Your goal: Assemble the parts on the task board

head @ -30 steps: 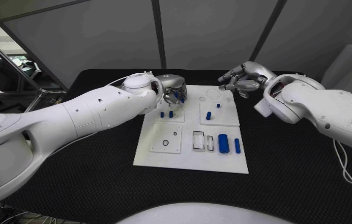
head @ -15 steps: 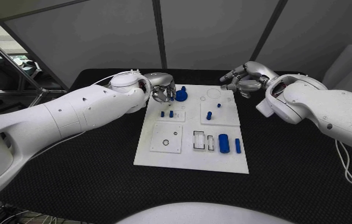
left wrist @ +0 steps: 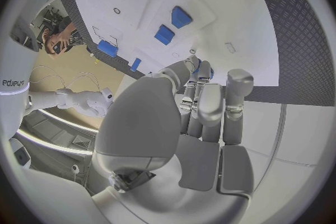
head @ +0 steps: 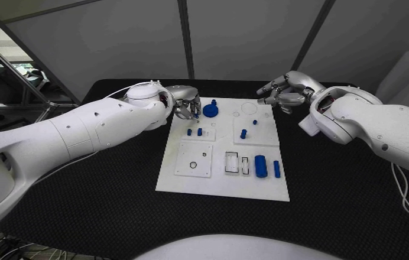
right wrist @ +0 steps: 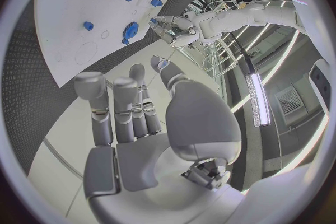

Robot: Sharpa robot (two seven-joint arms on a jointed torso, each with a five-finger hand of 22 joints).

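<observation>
Okay, quick pass on what we see.

Board: the task board point(head: 223, 184) lies mid-table, its long axis running away from the robot.

Left hand: the left hand point(head: 187, 107) sits at the board's far left corner, fingers curled and pointing down. In the left wrist view we see a glimpse of blue at the fingertips point(left wrist: 204, 69), but we cannot tell whether that is a pinched part or just something behind them.

Round part: the blue round part point(head: 210, 110) stands on the far end of the board, just beside the left hand on its inner side. We read them as apart, with a thin gap.

Right hand: the right hand point(head: 285, 94) hovers off the board's far right corner, fingers loosely spread, nothing in it.

Other parts: two small blue pegs point(head: 194, 132) stand on the left middle square, two blue pegs point(head: 243, 134) on the right middle square, and a blue cylinder point(head: 260, 166) with a slimmer blue bar point(head: 276, 169) lies on the near right, long axes along the board.

Key relation: the round part is toward the board's centre from the left hand, which is clearly the nearer hand; the right hand is well apart.

Next move, our guess: the left hand stays in place to set down and release a small blue part.
</observation>
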